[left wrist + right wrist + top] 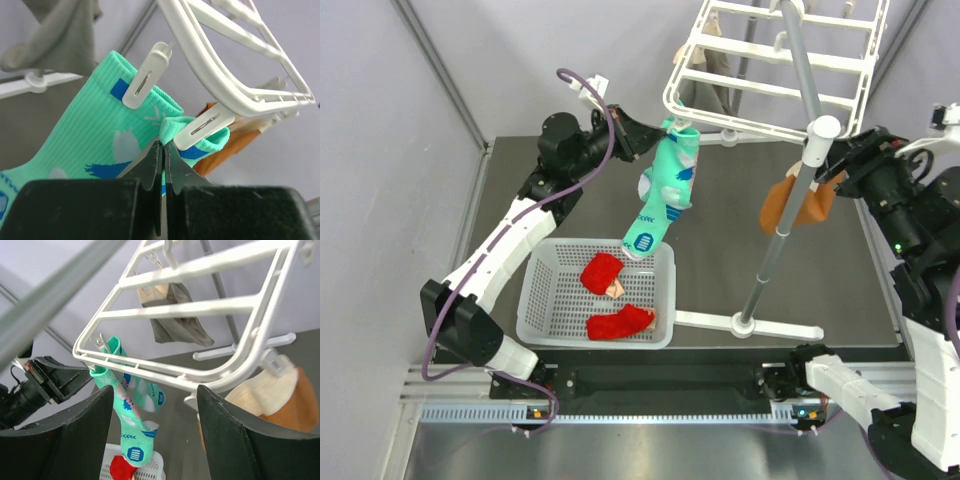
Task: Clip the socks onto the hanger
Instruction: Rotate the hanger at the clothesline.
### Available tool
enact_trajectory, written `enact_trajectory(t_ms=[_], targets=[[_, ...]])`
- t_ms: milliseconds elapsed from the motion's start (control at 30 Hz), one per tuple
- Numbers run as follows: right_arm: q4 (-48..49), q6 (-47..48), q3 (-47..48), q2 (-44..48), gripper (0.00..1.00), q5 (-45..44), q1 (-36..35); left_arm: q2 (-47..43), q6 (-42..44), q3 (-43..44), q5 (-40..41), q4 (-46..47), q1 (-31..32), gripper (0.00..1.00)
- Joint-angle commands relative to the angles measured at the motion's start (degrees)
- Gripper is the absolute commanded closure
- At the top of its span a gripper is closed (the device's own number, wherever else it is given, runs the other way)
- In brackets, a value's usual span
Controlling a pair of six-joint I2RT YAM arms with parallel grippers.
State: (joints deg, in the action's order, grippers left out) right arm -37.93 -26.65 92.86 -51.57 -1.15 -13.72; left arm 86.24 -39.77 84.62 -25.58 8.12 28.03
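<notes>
Robot lab, grey partition walls (380,150), aluminium rail (650,412)

Open table (720,250) lane btw hanging mint socks (670,180) & pole (775,235); hanger frame (190,309) caps overhead, basket (535,290) blocks near-L, orange-brown sock (802,205) crowds pole.

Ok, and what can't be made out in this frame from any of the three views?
- Left wrist: the left gripper is shut, and its own fingers hide whether it pinches the mint-green sock.
- Top external: the hanger has its far end cut off by the upper edge.
- Right wrist: the red socks are cut off by the bottom edge, so only a scrap shows.
</notes>
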Motion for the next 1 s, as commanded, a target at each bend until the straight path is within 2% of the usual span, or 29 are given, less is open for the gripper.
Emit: enact_trajectory(t_ms=[0,133,333,467,600,633,733,767,800,867,967], targets=[[-0.92,2.13,6.26,-0.46,0.34,-3.33,-0.35,-3.44,1.62,0.63,3.26,0.76,-1.66,1.0],[-2.14,3.54,11.46,-3.26,0.41,-6.67,-0.35,-2.21,1.89,4.93,1.77,-1.35,-3.86,1.0],[-5.13,7.05,17.88,-9.24,0.38,-7.29,-0.35,-1.51,2.06,7.75,2.29,-1.62,-6.58,1.0],[-5.4,8.28,20.17,-10.65,0.36,-8.34,-0.35,-1.16,-3.8,6.09,3.08,3.99,-10.09,1.0],[-5.49,8.64,18.15,-11.18,0.34,-7.82,-0.35,0.95,-9.44,5.56,2.38,8.75,-12.12,0.99],[-5.49,8.55,17.45,-11.18,0.34,-7.64,-0.35,1.56,-10.23,5.9,2.12,9.45,-12.38,0.97],[-5.31,8.46,15.51,-11.01,0.33,-6.77,-0.35,4.28,-12.87,7.3,-0.07,12.7,-14.05,0.77],[-4.96,8.29,14.38,-10.83,0.33,-5.46,-0.43,5.86,-14.1,8.01,-0.86,12.97,-14.58,0.65],[-4.26,8.2,13.76,-10.74,0.32,-4.75,-0.35,6.57,-14.72,8.89,-3.66,12.8,-15.28,0.6],[-3.38,7.32,11.57,-10.48,0.32,-2.99,-0.35,7.54,-15.95,10.48,-6.22,12.36,-17.48,0.52],[-1.27,6.44,8.93,-10.3,0.32,0.08,-0.35,5.36,-14.47,9.25,-9.74,11.13,-19.24,0.5]])
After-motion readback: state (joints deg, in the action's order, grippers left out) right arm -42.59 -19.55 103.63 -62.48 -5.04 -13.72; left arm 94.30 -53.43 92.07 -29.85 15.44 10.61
